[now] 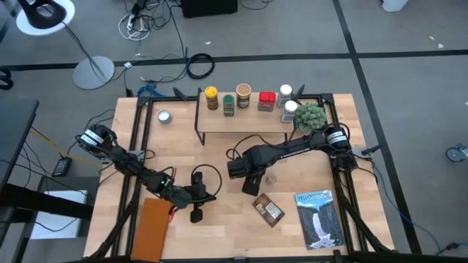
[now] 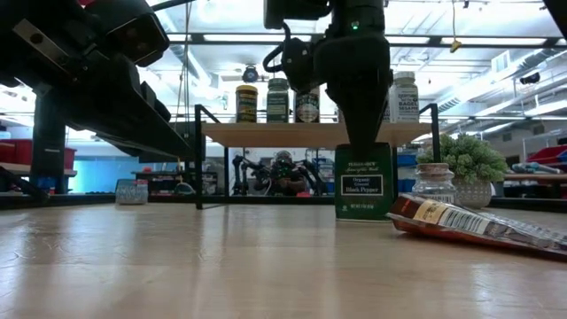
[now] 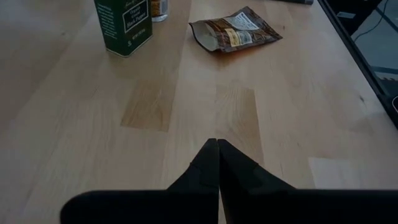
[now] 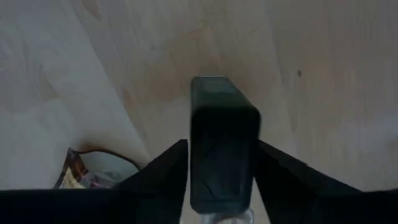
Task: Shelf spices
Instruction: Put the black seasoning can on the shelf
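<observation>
Brown packet (image 2: 478, 223) and small jar (image 2: 435, 184) are to the right of the pepper tin (image 2: 364, 182).

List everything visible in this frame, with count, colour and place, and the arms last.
shelf: one, light wood on black legs, at the back of the table
jars: six, with yellow, green, tan, red and two white tops, on the shelf
green tin: one, standing mid-table in front of the shelf
glass jar: one, clear, beside the green tin
packet: one, brown, lying flat near the front
book: one, blue and white, front right
silver tin: one, left of the shelf
board: one, brown, front left
plant: one, green, at the shelf's right end
left gripper: shut, empty, low over the front of the table
right gripper: fingers against the green tin's sides
</observation>
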{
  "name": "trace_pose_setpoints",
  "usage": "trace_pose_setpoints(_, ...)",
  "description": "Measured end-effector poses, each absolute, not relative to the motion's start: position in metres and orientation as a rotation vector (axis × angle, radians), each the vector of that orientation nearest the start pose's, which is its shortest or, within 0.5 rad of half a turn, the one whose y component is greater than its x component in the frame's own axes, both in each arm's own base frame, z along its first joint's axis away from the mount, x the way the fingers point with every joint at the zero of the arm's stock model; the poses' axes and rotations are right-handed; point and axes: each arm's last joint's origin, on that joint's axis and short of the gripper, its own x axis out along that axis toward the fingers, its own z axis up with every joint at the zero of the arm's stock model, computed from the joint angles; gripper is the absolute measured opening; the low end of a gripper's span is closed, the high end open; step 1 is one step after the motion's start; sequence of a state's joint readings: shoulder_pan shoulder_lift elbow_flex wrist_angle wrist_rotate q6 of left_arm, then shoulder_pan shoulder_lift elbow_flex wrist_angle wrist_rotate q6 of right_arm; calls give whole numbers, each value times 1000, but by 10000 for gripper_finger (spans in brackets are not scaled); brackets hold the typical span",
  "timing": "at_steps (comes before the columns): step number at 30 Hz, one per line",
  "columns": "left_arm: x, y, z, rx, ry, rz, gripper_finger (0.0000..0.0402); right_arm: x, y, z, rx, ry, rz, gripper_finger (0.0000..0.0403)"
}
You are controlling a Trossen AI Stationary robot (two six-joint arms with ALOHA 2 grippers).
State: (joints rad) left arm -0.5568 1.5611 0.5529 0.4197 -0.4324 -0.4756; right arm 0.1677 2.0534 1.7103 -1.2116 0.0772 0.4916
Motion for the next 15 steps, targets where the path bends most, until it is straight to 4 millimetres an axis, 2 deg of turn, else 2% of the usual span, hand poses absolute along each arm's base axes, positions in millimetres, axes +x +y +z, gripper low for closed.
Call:
trace_pose_setpoints(5,242,-136,140,-185,531,5,4,386,63,227,232,1483,-317,129)
trace_pose_setpoints(15,242,-136,140,-189,527,4,4,376,63,240,268,1532,-281,129)
